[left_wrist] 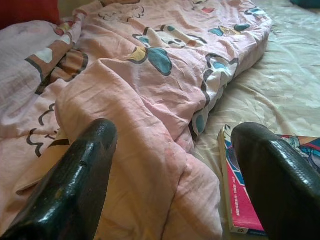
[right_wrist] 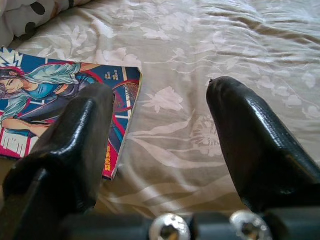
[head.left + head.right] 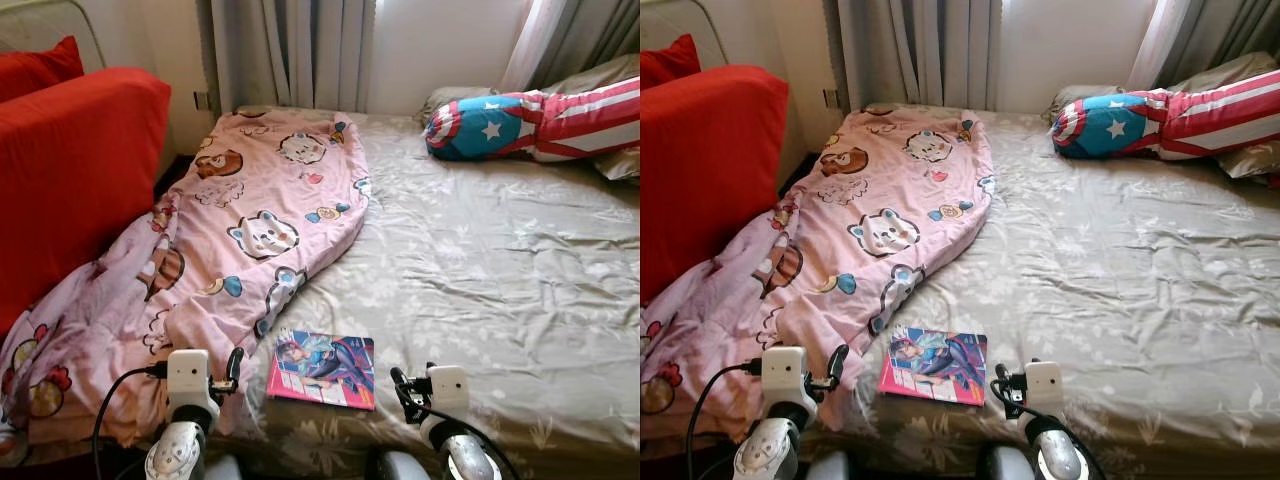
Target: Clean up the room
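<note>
Beside the book (image 3: 322, 369), both end effectors (image 1: 175, 165) (image 2: 160, 145) wide open, empty.

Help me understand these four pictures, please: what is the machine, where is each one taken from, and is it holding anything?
It is a humanoid robot standing at a bed. The two wide pictures come from its head camera, looking down. The left gripper and right gripper are its two-fingered hands. The two close-ups come from cameras on its wrists, looking along the black fingers. On the grey bedsheet lie a crumpled pink blanket, a comic book between the grippers, and a star-patterned pillow. A red sofa stands to the left. Both grippers are open and hold nothing.
</note>
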Robot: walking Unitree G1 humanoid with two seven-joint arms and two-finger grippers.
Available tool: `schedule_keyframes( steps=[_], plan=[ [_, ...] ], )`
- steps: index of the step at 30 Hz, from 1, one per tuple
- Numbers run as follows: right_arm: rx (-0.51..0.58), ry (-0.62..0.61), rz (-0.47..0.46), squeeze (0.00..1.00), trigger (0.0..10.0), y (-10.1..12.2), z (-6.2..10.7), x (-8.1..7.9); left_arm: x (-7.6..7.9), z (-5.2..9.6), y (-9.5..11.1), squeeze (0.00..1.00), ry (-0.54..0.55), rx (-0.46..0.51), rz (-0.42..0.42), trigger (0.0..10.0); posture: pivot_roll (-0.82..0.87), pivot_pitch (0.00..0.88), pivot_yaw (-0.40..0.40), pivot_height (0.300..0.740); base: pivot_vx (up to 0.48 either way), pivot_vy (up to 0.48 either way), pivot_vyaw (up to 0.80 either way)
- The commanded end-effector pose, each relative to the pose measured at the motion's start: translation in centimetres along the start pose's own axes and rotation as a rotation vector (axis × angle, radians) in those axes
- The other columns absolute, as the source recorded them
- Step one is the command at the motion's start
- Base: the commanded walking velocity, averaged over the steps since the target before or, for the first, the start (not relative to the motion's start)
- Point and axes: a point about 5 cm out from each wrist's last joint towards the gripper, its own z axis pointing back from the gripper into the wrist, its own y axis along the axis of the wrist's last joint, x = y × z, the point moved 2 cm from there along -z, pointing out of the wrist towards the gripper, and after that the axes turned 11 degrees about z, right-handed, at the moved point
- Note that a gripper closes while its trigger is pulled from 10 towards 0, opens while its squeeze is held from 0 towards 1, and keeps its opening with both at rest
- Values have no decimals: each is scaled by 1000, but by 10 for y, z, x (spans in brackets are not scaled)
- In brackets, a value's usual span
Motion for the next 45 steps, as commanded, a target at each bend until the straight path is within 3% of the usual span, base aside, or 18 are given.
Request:
schedule_keyframes(
  steps=[1, 23, 45],
  plan=[
    [-5, -2, 3, 0, 10000, 1, -2, 2, 1, -5, 2, 0, 7, -8, 11, 10000, 25, 0, -75, 603, 0, 0, 0],
    [-18, 3, 3, 0, 10000, 0, -3, 2, 1, -4, 1, 0, 5, -12, 12, 10000, 26, 0, -72, 603, 0, 412, 0],
    [-27, 2, -8, 0, 10000, -1, -3, -1, 7, -6, 0, 0, -35, -27, -6, 10000, 31, 0, -66, 603, 0, 0, 0]
  ],
)
